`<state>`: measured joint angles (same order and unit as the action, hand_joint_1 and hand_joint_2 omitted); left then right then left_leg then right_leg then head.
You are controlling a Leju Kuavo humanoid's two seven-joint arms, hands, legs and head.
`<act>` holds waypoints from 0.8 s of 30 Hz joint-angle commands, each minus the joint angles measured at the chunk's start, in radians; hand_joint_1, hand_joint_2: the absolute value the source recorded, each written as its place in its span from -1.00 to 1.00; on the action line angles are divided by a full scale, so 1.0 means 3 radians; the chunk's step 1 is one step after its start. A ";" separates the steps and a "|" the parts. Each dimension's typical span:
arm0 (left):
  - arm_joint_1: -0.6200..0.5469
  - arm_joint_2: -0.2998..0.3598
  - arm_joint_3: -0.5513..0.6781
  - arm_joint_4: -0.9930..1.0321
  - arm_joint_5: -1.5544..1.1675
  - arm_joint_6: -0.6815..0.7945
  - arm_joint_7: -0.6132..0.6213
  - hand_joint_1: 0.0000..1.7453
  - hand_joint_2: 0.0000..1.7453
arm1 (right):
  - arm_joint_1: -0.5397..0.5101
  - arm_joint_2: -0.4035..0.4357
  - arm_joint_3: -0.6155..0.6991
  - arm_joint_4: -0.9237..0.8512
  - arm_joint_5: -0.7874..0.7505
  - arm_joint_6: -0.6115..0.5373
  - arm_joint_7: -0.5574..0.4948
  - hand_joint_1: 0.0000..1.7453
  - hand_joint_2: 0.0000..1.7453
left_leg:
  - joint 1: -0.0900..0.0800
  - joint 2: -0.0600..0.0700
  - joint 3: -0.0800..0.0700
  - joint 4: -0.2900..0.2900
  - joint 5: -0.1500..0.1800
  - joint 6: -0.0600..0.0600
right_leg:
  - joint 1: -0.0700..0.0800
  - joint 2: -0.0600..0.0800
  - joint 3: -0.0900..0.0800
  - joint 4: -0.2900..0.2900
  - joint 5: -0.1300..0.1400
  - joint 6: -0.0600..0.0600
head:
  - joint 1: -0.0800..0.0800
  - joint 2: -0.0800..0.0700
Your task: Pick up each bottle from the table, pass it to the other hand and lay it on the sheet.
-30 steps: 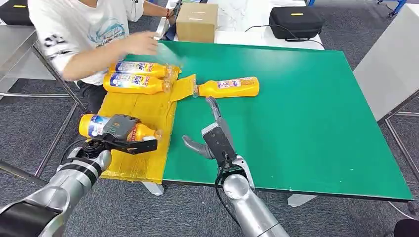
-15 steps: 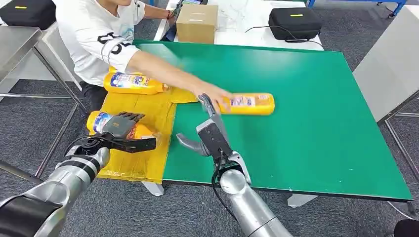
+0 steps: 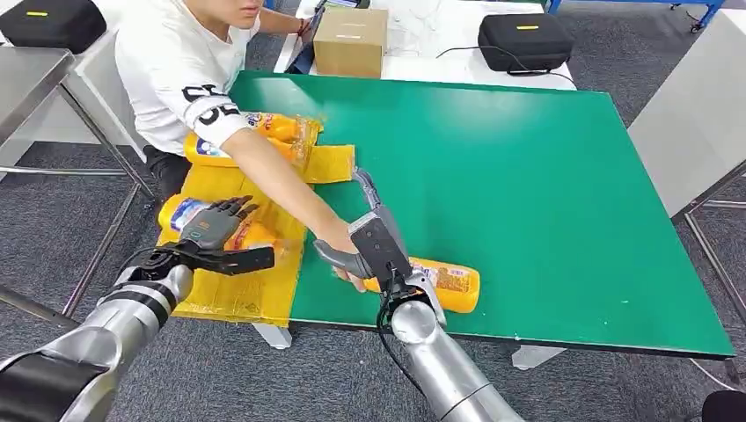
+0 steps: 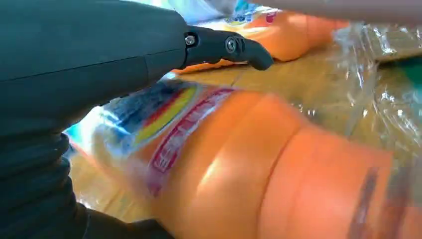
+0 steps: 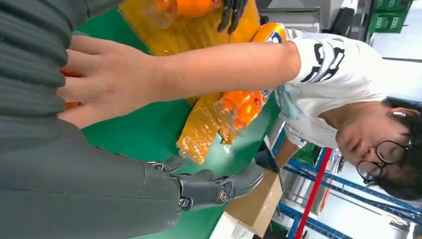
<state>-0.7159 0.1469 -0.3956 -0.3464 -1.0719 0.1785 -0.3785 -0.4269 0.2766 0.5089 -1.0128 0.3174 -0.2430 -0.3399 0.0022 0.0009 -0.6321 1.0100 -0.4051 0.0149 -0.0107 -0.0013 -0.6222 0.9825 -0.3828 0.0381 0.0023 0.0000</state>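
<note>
Grey carpet floor, a green counter [image 3: 545, 193], with a cardboard box [image 3: 350, 40] and a black case [image 3: 526, 39] on the white table behind it. A yellow sheet [image 3: 255, 198] covers the counter's left end.

Bottles counted: four in the head view. One [image 3: 444, 286] lies on its side on the green near the front edge, under a person's hand [image 3: 345, 259] and partly behind the right robot hand [image 3: 374, 246]. My reading is that the person is setting it there within reach for the next pick. A second [image 3: 251, 233] lies on the sheet beneath the left robot hand [image 3: 215, 230]. Two more lie at the far end of the sheet, half hidden by the person's arm.

Right robot hand: released, fingers apart and pointing away over the green, grasping nothing, just beside the person's hand.

Left robot hand: fingers curved over the second bottle, which already lies flat on the sheet. They are open and do not clench it.

Judgement: the near bottle is not yet picked.
</note>
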 commanded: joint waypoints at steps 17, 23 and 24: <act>0.1750 -0.0779 0.1641 -0.2607 0.3317 -0.1161 -0.0993 -1.00 1.00 | 0.0169 -0.0436 -0.0032 0.0018 0.0743 -0.0537 0.0430 -1.00 -1.00 | -0.0001 -0.0007 0.0003 -0.0003 -0.0007 -0.0001 | -0.0001 -0.0008 0.0001 -0.0008 -0.0007 -0.0001 | -0.0001 0.0000; 0.1696 -0.1003 0.1715 -0.2443 0.3622 -0.1383 -0.0722 -1.00 1.00 | 0.0388 -0.0569 -0.0188 -0.0045 0.1382 -0.0682 0.0803 -1.00 1.00 | 0.0000 -0.0013 0.0003 -0.0002 -0.0010 -0.0001 | 0.0001 -0.0012 0.0007 -0.0011 -0.0012 0.0002 | 0.0000 0.0000; 0.1693 -0.1004 0.1702 -0.2436 0.3621 -0.1374 -0.0722 -1.00 1.00 | 0.0393 -0.0566 -0.0212 -0.0038 0.1394 -0.0674 0.0786 -1.00 1.00 | 0.0000 -0.0015 0.0004 -0.0003 -0.0010 -0.0001 | 0.0001 -0.0014 0.0009 -0.0011 -0.0013 0.0001 | -0.0001 0.0000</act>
<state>-0.2166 -0.0479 0.0298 -1.0445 -0.0289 -0.2129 -0.6355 -0.3489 0.1823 0.4963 -1.0189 0.6532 -0.4323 -0.1436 0.0014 0.0012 -0.6361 1.0101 -0.4068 0.0149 -0.0113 -0.0008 -0.6265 0.9804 -0.3840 0.0394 0.0019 0.0000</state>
